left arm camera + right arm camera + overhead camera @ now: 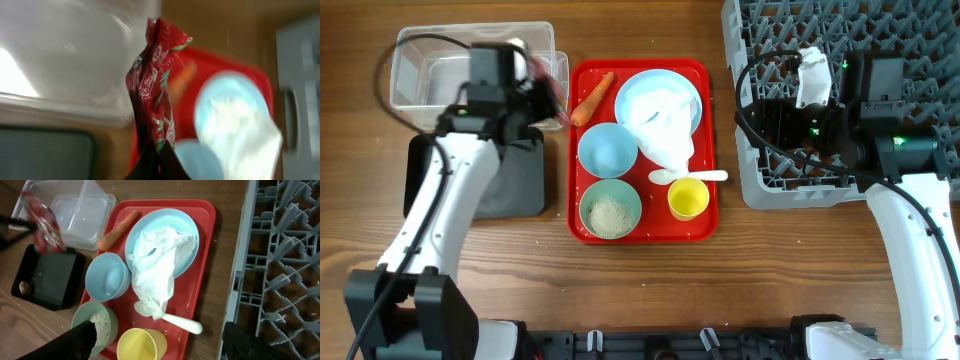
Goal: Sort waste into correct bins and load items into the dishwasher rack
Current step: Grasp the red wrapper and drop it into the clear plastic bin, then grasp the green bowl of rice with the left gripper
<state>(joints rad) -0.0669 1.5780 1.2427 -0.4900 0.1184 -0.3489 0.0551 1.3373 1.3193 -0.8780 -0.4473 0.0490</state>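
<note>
Overhead shows the left pincer (542,97) clenched on the wrapper (553,82) beside the tub's (425,70) edge, mid waste-sorting; next it likely needs carrying over the tub and releasing, while the right pincer (160,327) hangs spread.

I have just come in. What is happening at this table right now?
The left gripper is shut on the red wrapper and holds it in the air beside the clear tub and the black tray. The right gripper hangs open and empty by the edge of the dishwasher rack. On the red tray, the plate with the napkin, the carrot, the blue bowl, the green bowl, the yellow cup and the spoon are not yet sorted.
</note>
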